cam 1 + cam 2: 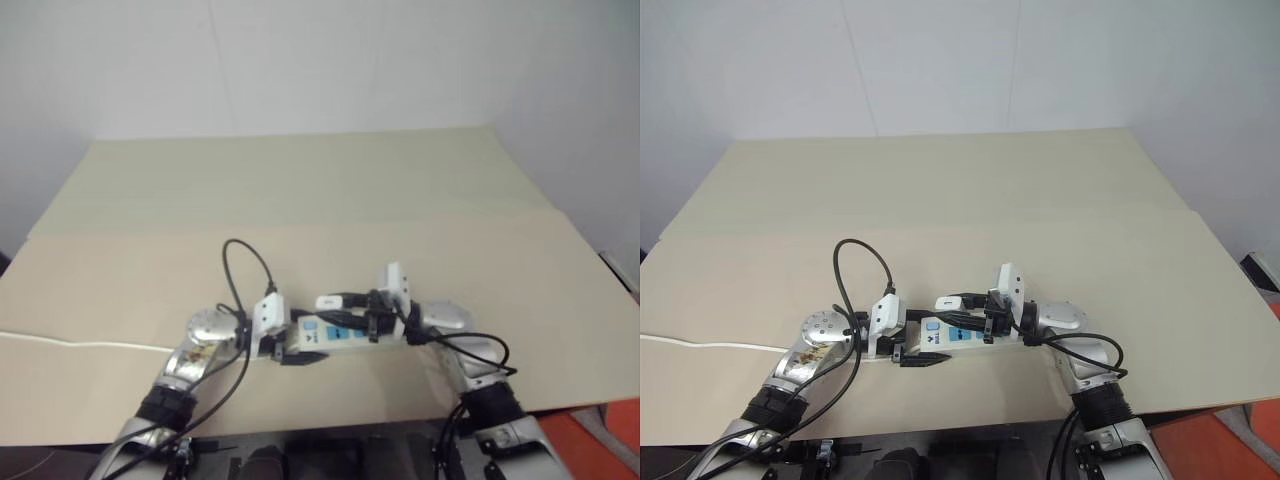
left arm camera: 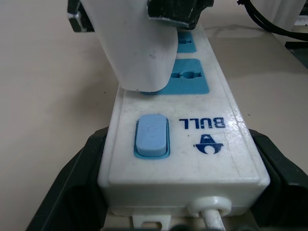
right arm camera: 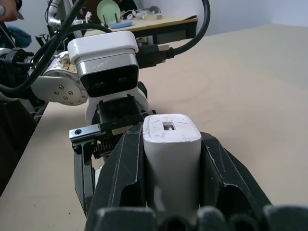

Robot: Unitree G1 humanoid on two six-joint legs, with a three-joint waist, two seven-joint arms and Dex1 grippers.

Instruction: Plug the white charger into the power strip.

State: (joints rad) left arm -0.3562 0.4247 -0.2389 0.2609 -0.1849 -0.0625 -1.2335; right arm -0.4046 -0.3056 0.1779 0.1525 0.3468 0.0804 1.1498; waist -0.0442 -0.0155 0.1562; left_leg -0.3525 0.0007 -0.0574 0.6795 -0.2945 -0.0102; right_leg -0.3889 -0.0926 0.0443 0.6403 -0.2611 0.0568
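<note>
Charger (image 3: 171, 144) over power strip (image 2: 192, 144)

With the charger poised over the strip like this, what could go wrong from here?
The white charger, clamped in the right gripper, sits tilted over the first blue socket, so its prongs may miss the slots. Pushing down could shift the power strip in the left gripper, or press the blue switch.
</note>
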